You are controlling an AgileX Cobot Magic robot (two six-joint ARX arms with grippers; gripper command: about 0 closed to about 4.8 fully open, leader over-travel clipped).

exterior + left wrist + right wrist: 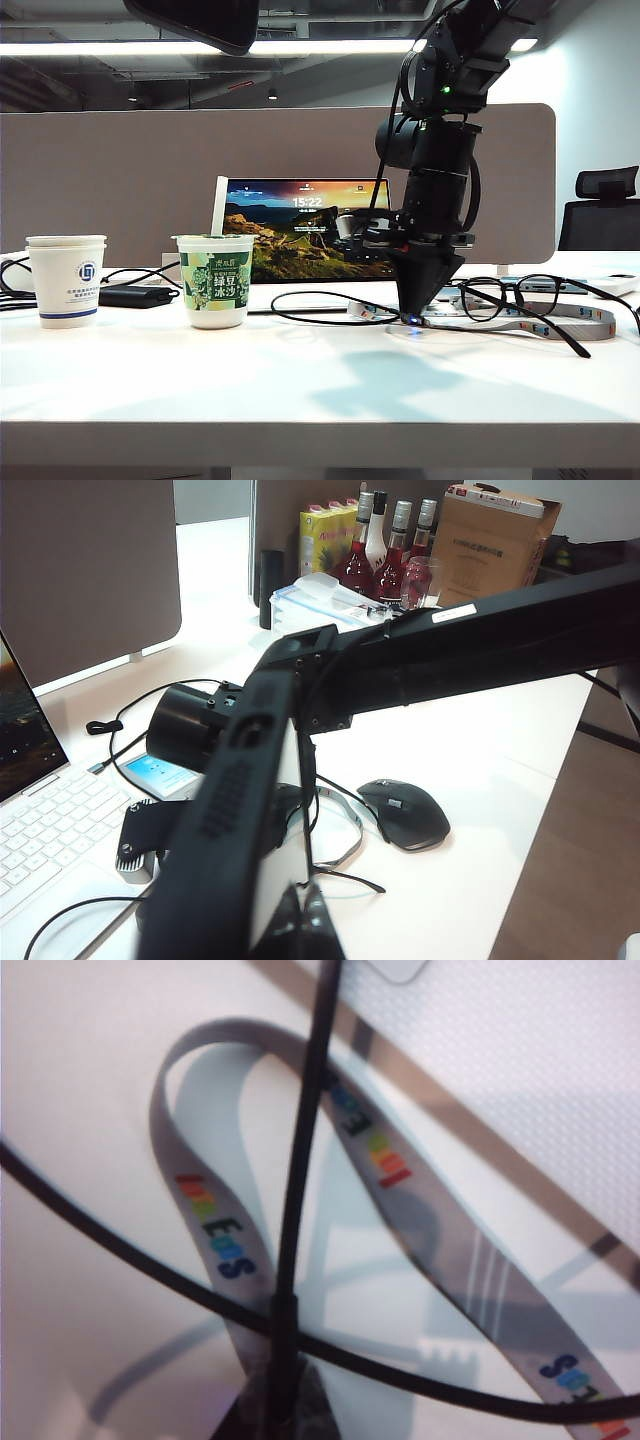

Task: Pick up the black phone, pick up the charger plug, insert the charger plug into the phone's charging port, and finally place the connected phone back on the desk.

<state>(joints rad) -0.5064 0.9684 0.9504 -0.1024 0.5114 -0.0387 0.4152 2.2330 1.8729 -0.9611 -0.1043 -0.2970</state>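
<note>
With the right end effector (280, 1400) down at the table (300, 390) and pinched on the cable (300, 1160) by the plug, step two is underway. Left end effector (300, 920), narrow, looks to hold the phone (275, 850). Next: lift the plug toward its port.

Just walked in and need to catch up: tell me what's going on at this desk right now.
The right gripper is down on the white desk beside the black glasses, shut on the thin black charger cable where it crosses a grey lanyard. The left gripper is shut and holds the phone, hovering near the laptop and black mouse. The phone is visible in the left wrist view, but nothing is plugged in yet.
</note>
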